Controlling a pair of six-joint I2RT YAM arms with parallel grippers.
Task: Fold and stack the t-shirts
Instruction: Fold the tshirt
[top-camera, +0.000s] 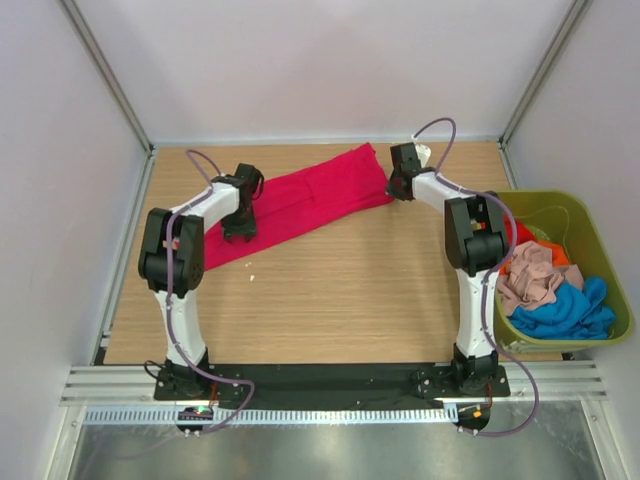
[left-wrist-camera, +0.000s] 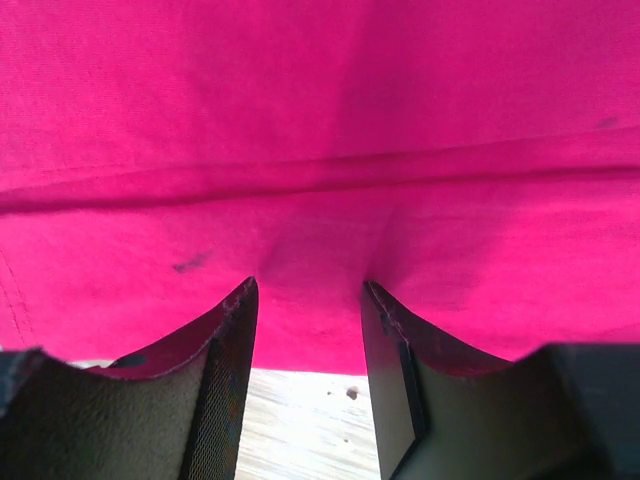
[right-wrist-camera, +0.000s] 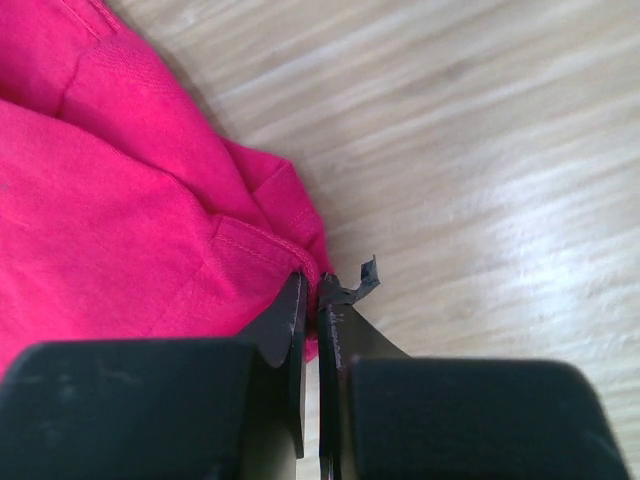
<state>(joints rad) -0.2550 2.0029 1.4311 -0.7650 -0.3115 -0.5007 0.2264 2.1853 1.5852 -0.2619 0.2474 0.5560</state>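
The crimson-red t-shirt (top-camera: 305, 200) lies as a long folded strip slanting across the back of the table. My left gripper (top-camera: 240, 226) is over its left part. In the left wrist view the gripper (left-wrist-camera: 310, 290) is open, its fingertips (left-wrist-camera: 243, 300) touch the red cloth (left-wrist-camera: 320, 150), and the cloth's near edge and bare wood lie between the fingers. My right gripper (top-camera: 399, 189) is at the strip's right end. In the right wrist view it (right-wrist-camera: 312, 282) is shut on the hemmed corner of the red shirt (right-wrist-camera: 120, 220). The orange-red (top-camera: 522, 238), beige-pink (top-camera: 530, 275) and blue (top-camera: 565, 310) t-shirts lie bunched in the tub.
An olive-green plastic tub (top-camera: 612, 270) stands off the table's right edge, beside the right arm. White walls with metal posts close in the left, back and right. Bare wooden tabletop (top-camera: 340, 290) lies in front of the red shirt.
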